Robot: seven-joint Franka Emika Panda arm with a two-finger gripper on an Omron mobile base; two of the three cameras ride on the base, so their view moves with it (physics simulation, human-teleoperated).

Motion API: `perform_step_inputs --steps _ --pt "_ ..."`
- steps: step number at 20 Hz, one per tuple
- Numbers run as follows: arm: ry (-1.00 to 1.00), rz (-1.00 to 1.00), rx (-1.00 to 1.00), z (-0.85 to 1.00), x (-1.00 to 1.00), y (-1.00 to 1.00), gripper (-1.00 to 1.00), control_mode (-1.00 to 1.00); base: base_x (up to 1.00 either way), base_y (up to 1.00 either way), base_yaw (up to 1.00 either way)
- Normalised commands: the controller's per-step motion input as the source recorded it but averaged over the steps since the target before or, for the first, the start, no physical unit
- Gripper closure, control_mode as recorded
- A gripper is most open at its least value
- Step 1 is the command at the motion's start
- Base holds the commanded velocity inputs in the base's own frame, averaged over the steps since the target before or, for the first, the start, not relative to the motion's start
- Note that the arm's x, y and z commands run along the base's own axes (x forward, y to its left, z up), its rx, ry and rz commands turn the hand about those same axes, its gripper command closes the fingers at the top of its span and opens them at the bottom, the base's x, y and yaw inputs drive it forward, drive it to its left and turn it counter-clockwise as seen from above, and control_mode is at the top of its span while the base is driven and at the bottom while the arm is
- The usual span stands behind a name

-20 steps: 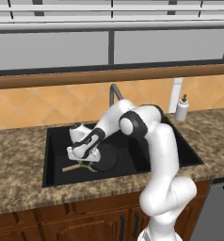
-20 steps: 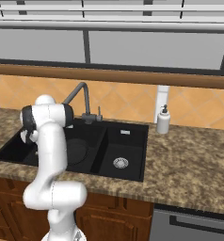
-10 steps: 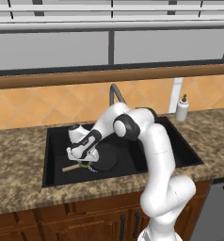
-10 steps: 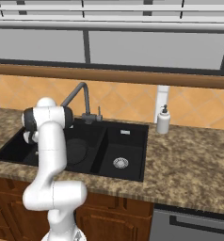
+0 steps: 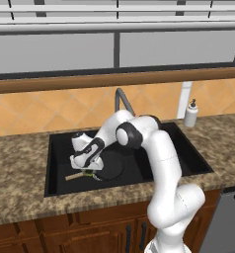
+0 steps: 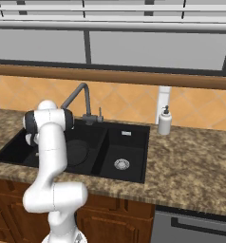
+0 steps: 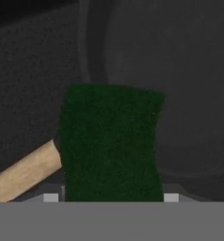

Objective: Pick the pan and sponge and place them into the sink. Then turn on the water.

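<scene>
The black double-basin sink (image 5: 161,158) is set into the granite counter. In its large bowl lies the black pan (image 5: 113,168), with its light-wooden handle (image 5: 74,176) pointing left. My gripper (image 5: 88,171) hangs low in that bowl, over the spot where the handle joins the pan. It is shut on the dark green sponge (image 7: 111,141), which fills the gap between the fingertips in the hand view. Beneath the sponge lie the pan's rim (image 7: 189,94) and its handle (image 7: 24,174). The sponge's yellowish-green edge (image 5: 91,173) peeks out under the hand. No water runs from the dark grey faucet (image 5: 122,99).
A white soap dispenser (image 5: 190,114) stands on the counter right of the sink, against the tiled wall. The smaller bowl (image 6: 122,152) with its silver drain (image 6: 121,164) is on the right. The faucet (image 6: 80,97) arches over the large bowl. Granite counter (image 5: 20,173) surrounds the sink.
The hand has sunk a little lower and to the left into the large bowl, still holding the sponge. The pan has not moved.
</scene>
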Motion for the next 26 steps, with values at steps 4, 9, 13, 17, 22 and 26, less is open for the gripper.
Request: perform_step_inputs --steps 4,9,13,17,22,26 --pt "0.00 0.00 0.00 -0.06 0.00 0.00 1.00 -1.00 0.00 0.00 0.00" --pt "0.00 0.00 0.00 0.01 0.00 0.00 -1.00 -1.00 0.00 0.00 0.00" --pt "0.02 0.00 0.08 0.32 -0.02 -0.21 -1.00 -1.00 0.00 0.00 0.00" --pt "-0.04 0.00 0.01 0.57 -0.08 -0.08 -1.00 -1.00 0.00 0.00 0.00" --pt "-0.13 0.00 0.00 0.77 -0.24 -0.08 -1.00 -1.00 0.00 0.00 0.00" --pt "-0.16 0.00 0.03 1.00 -0.62 -0.42 -1.00 -1.00 0.00 0.00 0.00"
